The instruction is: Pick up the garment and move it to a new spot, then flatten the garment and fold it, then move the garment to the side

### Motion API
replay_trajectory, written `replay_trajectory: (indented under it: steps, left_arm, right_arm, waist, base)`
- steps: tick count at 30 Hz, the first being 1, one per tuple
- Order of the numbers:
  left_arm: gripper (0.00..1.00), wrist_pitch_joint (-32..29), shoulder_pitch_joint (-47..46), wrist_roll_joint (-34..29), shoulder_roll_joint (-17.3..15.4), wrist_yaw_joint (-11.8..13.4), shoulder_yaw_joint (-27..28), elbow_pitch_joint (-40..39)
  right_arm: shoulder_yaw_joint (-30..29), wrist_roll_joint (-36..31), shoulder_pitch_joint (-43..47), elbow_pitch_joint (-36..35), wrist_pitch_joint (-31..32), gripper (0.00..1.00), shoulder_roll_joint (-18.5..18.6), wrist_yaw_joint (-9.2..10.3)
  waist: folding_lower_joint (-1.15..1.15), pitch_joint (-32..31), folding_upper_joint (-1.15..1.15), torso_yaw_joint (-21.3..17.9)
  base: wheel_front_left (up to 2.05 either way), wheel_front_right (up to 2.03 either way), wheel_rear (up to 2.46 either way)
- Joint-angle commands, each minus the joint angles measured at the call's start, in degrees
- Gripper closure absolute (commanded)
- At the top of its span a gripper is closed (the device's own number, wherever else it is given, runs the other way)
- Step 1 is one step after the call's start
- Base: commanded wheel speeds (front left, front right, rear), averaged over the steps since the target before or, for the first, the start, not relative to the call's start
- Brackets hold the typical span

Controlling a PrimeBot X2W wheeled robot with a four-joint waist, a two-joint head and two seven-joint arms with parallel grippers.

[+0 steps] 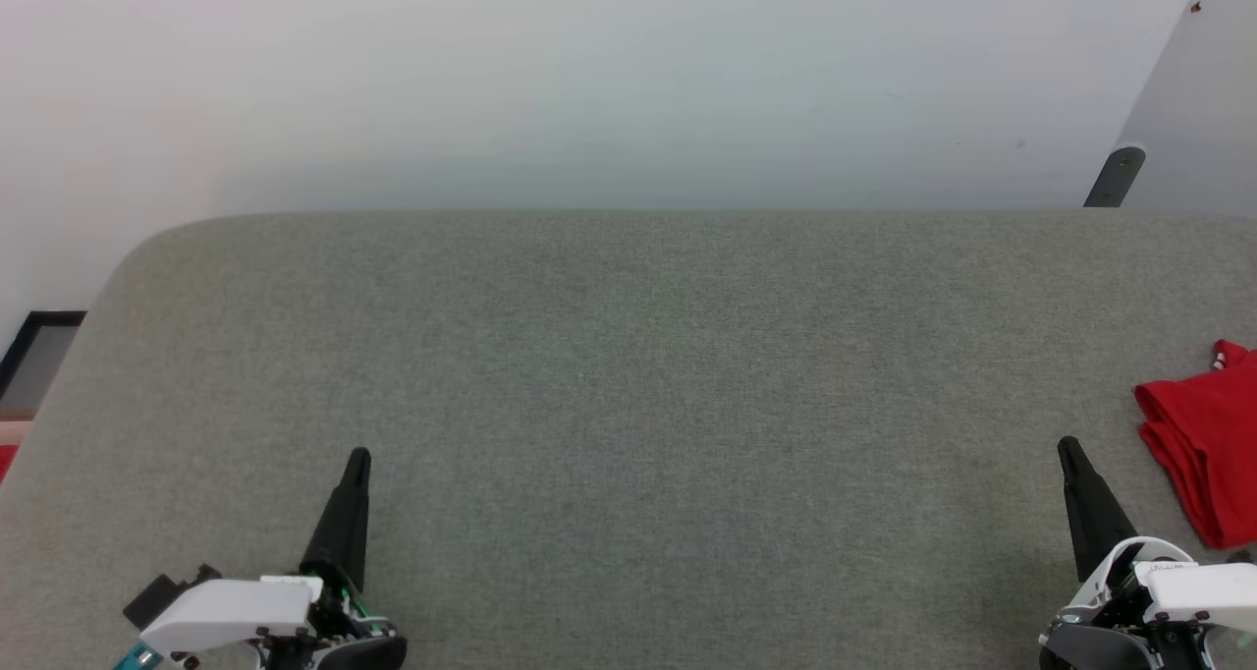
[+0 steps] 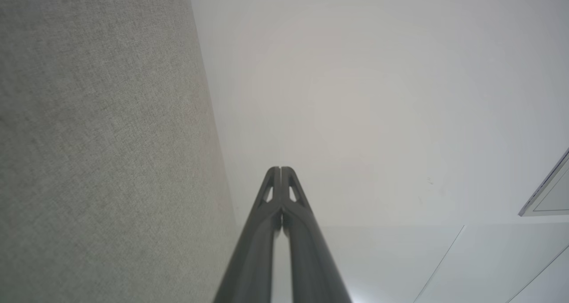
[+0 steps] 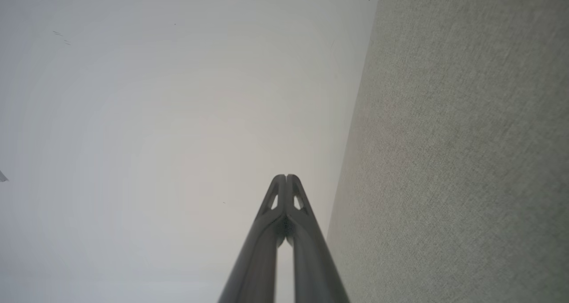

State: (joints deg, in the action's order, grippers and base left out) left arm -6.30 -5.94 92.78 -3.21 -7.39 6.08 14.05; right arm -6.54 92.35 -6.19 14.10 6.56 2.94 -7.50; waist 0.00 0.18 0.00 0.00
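The head view looks forward and down across the grey fabric-covered table (image 1: 628,356) to the white wall (image 1: 589,81). Each wrist view skims close along that table, facing the same wall.

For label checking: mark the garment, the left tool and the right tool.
garment (image 1: 1200,439), head view, middle of the bunched red cloth.
left tool (image 1: 359,457), head view, tip of the shut fingers.
right tool (image 1: 1068,448), head view, tip of the shut fingers.
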Motion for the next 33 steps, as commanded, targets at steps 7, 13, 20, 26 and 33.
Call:
replay_trajectory:
  steps: [7, 13, 20, 26, 33]
  left_arm:
    - [1.0, -0.07, -0.6, -0.19, 0.14, -0.18, 0.21, 0.1]
    - [1.0, -0.11, -0.6, -0.22, 0.17, -0.18, 0.25, 0.1]
    - [1.0, -0.16, -0.61, -0.23, 0.19, -0.18, 0.29, 0.1]
    - [1.0, -0.19, -0.61, -0.27, 0.21, -0.18, 0.32, 0.1]
    - [1.0, -0.15, -0.62, -0.3, 0.21, -0.18, 0.35, 0.1]
  right_arm:
    - [0.01, 0.13, -0.19, 0.02, 0.01, 1.0, -0.2, 0.02]
    - [0.01, 0.13, -0.19, 0.02, 0.01, 1.0, -0.2, 0.02]
    - [0.01, 0.13, -0.19, 0.02, 0.01, 1.0, -0.2, 0.02]
    - [0.01, 0.13, -0.19, 0.02, 0.0, 1.0, -0.2, 0.02]
    - [0.02, 0.13, -0.19, 0.02, 0.0, 1.0, -0.2, 0.02]
  waist:
    - [0.0, 0.0, 0.0, 0.0]
    - [0.0, 0.0, 0.0, 0.0]
    - [0.0, 0.0, 0.0, 0.0]
    - [0.0, 0.0, 0.0, 0.0]
    - [0.0, 0.0, 0.0, 0.0]
  base:
    - [0.0, 0.0, 0.0]
    - [0.0, 0.0, 0.0]
    - [0.0, 0.0, 0.0]
    - [0.0, 0.0, 0.0]
    - [0.0, 0.0, 0.0]
